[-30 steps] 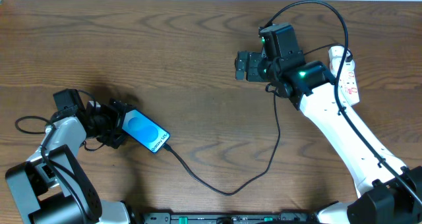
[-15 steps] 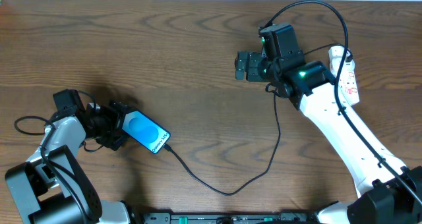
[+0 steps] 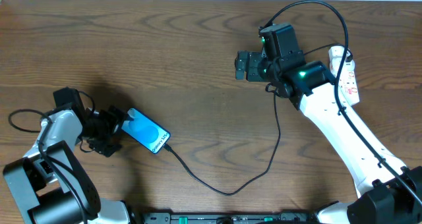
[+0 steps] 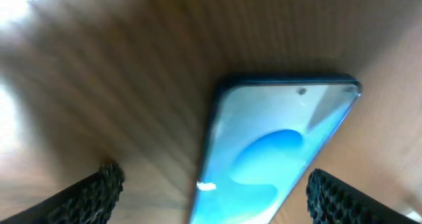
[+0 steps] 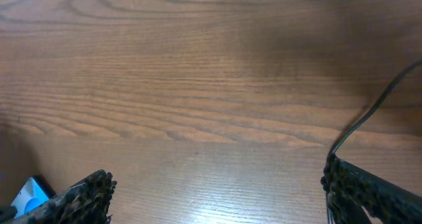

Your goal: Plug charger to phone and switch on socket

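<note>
The phone [image 3: 146,132] lies at the lower left of the table, blue screen up, with the black charger cable [image 3: 227,191] plugged into its lower right end. The cable runs right and up toward the right arm. My left gripper [image 3: 112,130] is open just left of the phone and no longer touches it. In the left wrist view the phone [image 4: 270,151] lies between the open fingers [image 4: 214,194]. My right gripper [image 3: 241,65] is open and empty above bare wood, left of the white socket strip [image 3: 347,74]. The right wrist view shows open fingers [image 5: 217,191] and the phone's corner [image 5: 30,194].
The right arm's white link [image 3: 343,128] crosses the right side of the table. A thick black robot cable [image 3: 310,10] arcs above the right wrist. The table's front edge holds a dark rail [image 3: 231,217].
My left gripper has drawn back a little to the left, away from the phone. The phone, the cable and the right arm have not moved.
</note>
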Available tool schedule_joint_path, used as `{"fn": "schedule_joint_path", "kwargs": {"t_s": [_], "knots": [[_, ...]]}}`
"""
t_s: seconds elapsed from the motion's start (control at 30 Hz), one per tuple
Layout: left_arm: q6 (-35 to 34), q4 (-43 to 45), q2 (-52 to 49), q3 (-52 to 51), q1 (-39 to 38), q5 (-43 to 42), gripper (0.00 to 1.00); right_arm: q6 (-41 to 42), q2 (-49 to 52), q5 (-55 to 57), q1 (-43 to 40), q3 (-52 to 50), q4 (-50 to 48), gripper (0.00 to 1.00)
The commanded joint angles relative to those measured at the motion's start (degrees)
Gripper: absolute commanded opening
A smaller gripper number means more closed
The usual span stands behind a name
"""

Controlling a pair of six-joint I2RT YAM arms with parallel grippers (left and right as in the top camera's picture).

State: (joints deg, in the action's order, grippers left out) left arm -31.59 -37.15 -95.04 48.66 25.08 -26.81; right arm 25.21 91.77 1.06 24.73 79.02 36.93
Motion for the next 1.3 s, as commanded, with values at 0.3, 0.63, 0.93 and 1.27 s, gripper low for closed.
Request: {"fn": "schedule_joint_path", "kwargs": {"t_s": [0.3, 0.63, 0.93, 1.27], "knots": [[8.7, -4.7, 6.5, 9.0, -2.1, 8.3, 0.93, 0.5, -0.3, 0.3, 0.5, 0.5, -0.1, 0.99], [16.9, -5.0, 12.7, 12.1, -16.9, 8.6, 0.93, 0.4, -0.3, 0.3, 0.5, 0.5, -0.2, 0.99], [20.1, -6.1, 17.1, 12.9, -24.5, 17.4, 0.93, 0.4, -0.3, 0.3, 0.5, 0.5, 0.2, 0.99], [21.1, -14.9, 22.7, 20.6, -27.5, 26.4, 0.92, 0.4, 0.1, 0.4, 0.5, 0.5, 0.1, 0.99]]}}
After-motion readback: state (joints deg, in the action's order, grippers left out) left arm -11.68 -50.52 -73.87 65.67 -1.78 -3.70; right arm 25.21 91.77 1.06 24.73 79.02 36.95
